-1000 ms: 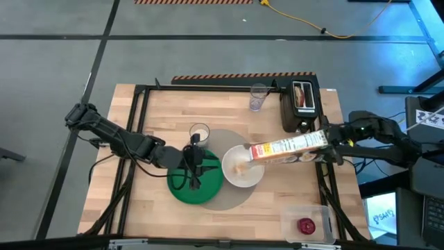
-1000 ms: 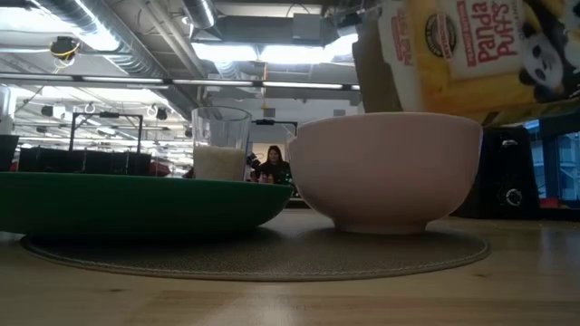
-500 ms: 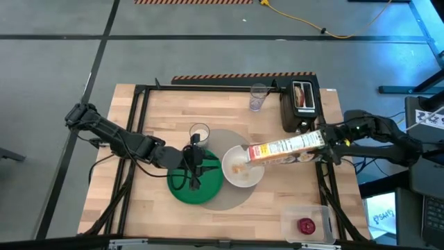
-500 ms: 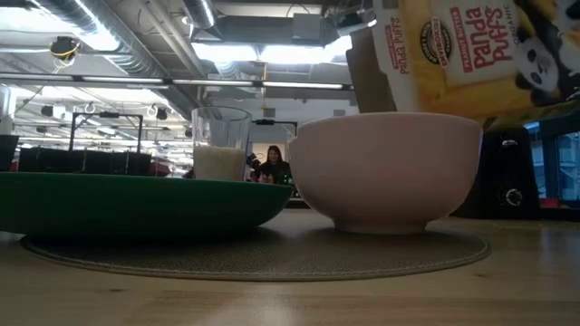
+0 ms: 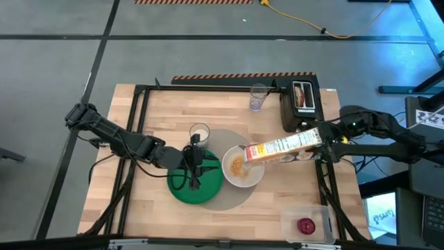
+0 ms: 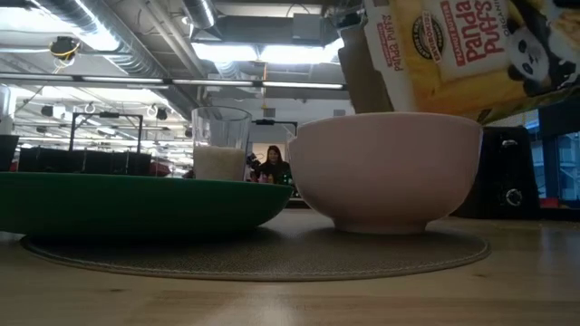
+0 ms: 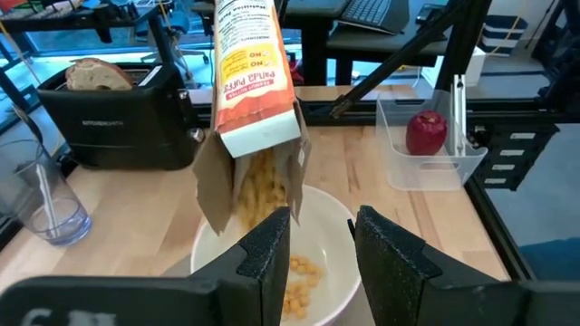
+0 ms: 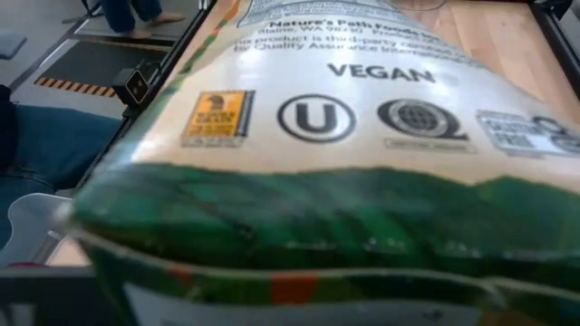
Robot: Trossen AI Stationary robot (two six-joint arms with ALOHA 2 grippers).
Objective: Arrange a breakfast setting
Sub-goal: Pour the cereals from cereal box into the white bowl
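right gripper (image 5: 323,144), reaching in from the table's right edge, was clamped on a tilted cereal box (image 5: 284,147) whose open end hung over the bowl (image 5: 242,167); left gripper (image 5: 195,164) hovered over the plate (image 5: 182,191), fingers apart.

From my station, the cereal box (image 8: 335,136) fills the right wrist view and hides the right gripper's fingers, its top is cut off in the low view, the white bowl (image 6: 385,170) hides its contents there, and the left gripper (image 5: 195,165) is out of frame there.
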